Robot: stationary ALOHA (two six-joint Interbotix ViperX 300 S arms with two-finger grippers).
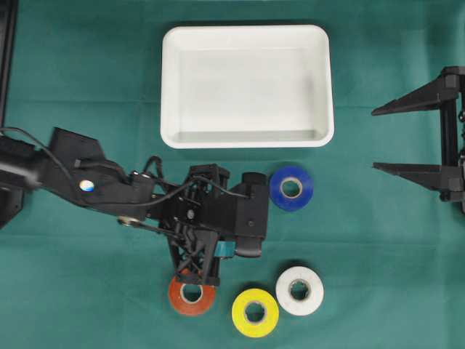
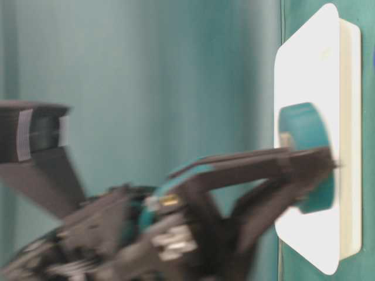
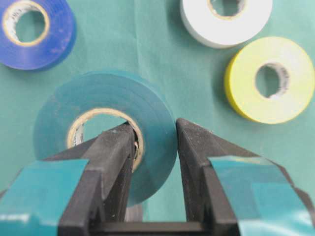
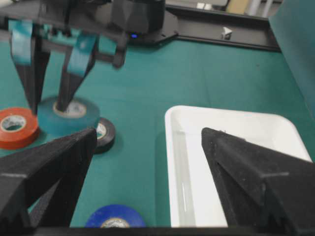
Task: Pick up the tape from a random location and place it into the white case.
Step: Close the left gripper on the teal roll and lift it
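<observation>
Left fingers (image 3: 155, 147) pinching wall of teal tape roll (image 3: 106, 132) | right fingers (image 4: 147, 162) spread wide, holding nothing

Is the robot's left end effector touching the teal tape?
Touching. The left wrist view shows the left end effector pinching the teal tape, one finger inside the hole, one outside.

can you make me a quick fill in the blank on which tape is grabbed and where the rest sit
1. The left pincer is shut on the ____ tape roll.
2. In the overhead view the white case holds ____ tape rolls.
3. The right pincer stands ____ with nothing between its fingers.
4. In the overhead view the yellow tape roll lies between the orange tape roll and the ____ one.

Missing words: teal; no; open; white
</observation>
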